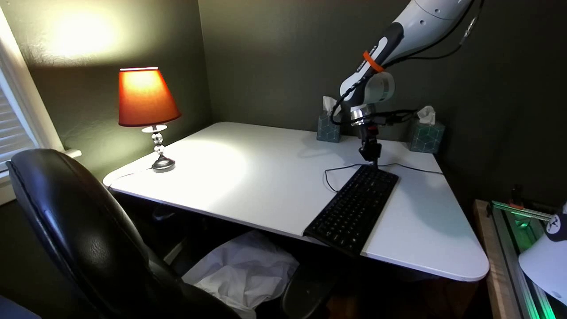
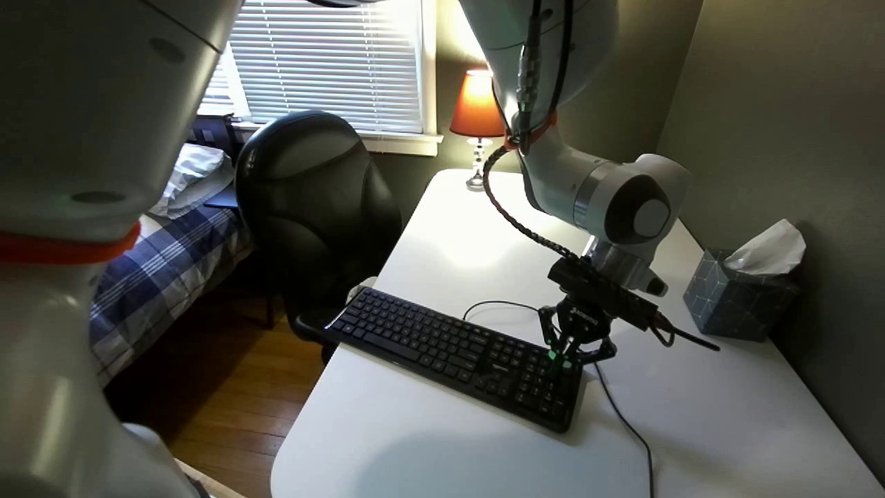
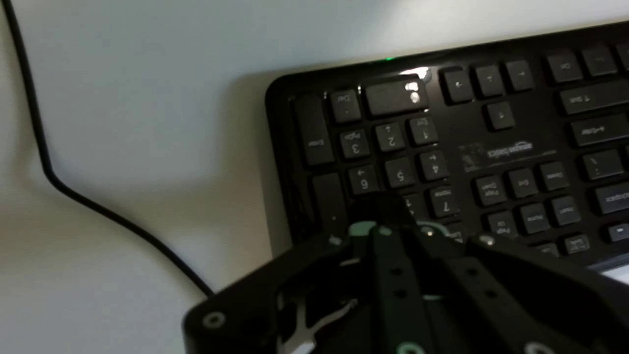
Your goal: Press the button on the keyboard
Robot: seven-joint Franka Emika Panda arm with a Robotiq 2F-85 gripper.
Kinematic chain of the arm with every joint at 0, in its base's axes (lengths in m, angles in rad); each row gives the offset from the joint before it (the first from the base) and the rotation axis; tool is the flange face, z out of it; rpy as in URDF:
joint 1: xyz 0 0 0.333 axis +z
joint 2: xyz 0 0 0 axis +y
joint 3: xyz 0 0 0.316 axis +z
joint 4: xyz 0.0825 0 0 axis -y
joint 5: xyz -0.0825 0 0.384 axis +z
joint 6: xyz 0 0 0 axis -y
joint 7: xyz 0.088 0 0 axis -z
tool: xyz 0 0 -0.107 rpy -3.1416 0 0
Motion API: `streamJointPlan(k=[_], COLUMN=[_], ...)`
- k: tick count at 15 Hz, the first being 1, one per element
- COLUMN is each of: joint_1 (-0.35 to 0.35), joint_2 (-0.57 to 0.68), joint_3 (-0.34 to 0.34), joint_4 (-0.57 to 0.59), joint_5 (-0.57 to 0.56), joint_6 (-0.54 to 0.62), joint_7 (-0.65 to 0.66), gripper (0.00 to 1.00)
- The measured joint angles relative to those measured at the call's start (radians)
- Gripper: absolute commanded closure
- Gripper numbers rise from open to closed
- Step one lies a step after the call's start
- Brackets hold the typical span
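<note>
The long black keyboard [image 1: 354, 206] lies flat on the white desk; it also shows in an exterior view [image 2: 442, 339] and, upside down and in part, in the wrist view [image 3: 457, 128]. Its thin black cable [image 3: 123, 223] runs over the desk beside it. My gripper [image 3: 381, 209] points down over the number pad, with its fingertips together and nothing between them. In both exterior views the gripper [image 1: 374, 163] [image 2: 556, 366] is at the number-pad end. The tips hide keys just past the 6 key. I cannot tell whether they touch a key.
Tissue boxes [image 1: 328, 128] [image 1: 426, 136] stand near the wall behind the gripper. A lit lamp [image 1: 163, 161] with a red shade stands at the desk's far end. A black office chair [image 2: 311, 207] is beside the desk. The keyboard's end reaches the desk edge.
</note>
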Motion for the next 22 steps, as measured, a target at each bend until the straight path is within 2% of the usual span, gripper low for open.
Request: streamJointPlan(k=[4,5,7,13,16,22], joint_1=[0.000,0.000,0.000,0.000,0.002,0.010], joint_2=[-0.021,-0.027,-0.042,-0.093,-0.124,-0.180], joint_3=[0.000,0.000,0.000,0.000,0.002,0.005], joint_4=[-0.011,-0.014,-0.025,-0.069,-0.102,-0.166], joint_5=[0.000,0.000,0.000,0.000,0.000,0.019], joint_6=[0.001,0.001,0.003,0.026,0.059,0.118], joint_7=[-0.005,-0.005,-0.006,-0.009,-0.010,-0.010], gripper=[1.00,0.75,0.67,0.20,0.01,0.00])
